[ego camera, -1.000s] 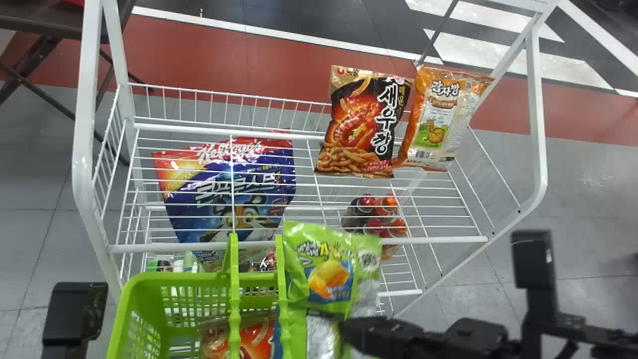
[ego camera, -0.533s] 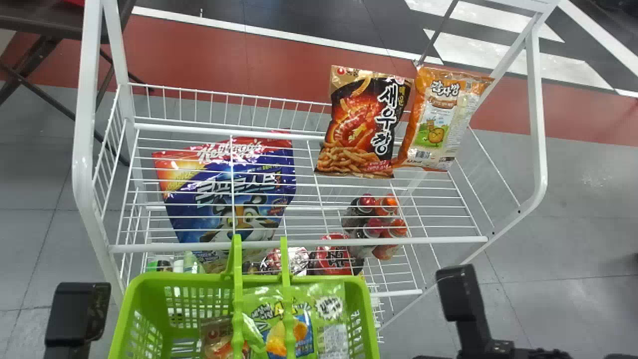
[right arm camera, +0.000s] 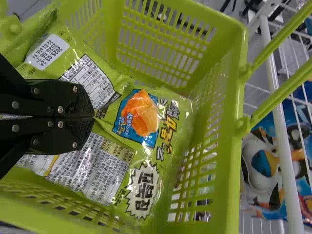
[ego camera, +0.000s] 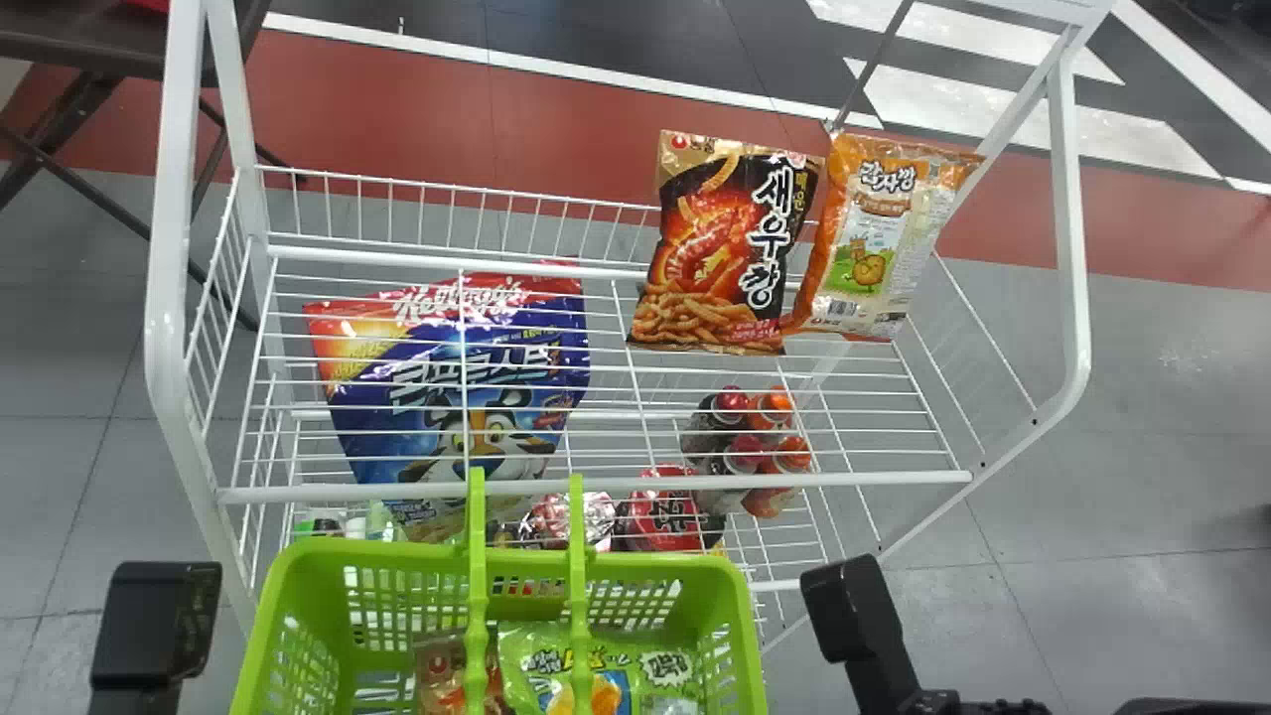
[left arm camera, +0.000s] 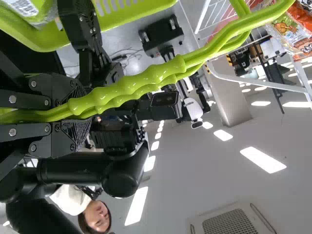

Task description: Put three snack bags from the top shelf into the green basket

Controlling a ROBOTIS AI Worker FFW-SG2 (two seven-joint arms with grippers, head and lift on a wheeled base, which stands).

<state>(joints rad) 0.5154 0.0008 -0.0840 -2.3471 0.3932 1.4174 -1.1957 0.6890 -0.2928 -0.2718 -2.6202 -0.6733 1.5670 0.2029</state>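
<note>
**Green chip bag in the basket, right jaws narrow on it**

I had the green basket (ego camera: pixel 660 566) in front of the white wire rack (ego camera: pixel 864 479), just beside its near edge, with both handles (ego camera: pixel 477 596) raised. My left gripper (ego camera: pixel 154 621) was at the left side of the basket. In its wrist view, the left gripper (left arm camera: pixel 80 116) had its jaws closed around the handles, which lay one against the other there.

My right gripper (ego camera: pixel 859 611) was on the basket's right side, reaching in over it. In the right wrist view, the jaws of the right gripper (right arm camera: pixel 93 119) were narrow, tips together, pinching the green chip bag (ego camera: pixel 556 660) along a fold. The bag lay inside the basket, its front with the orange chip picture facing up at me. Beside it, to the left, I could see a red-and-brown snack bag (ego camera: pixel 442 675), also in the basket and partly behind a handle.

On the top shelf, toward the right rear, a black-and-red snack bag (ego camera: pixel 720 248) and an orange snack bag (ego camera: pixel 874 238) stood upright side by side. Below, through the wires, I saw a blue cereal bag (ego camera: pixel 437 387), a cluster of bottles (ego camera: pixel 745 447) and a red-topped container (ego camera: pixel 667 511).
</note>
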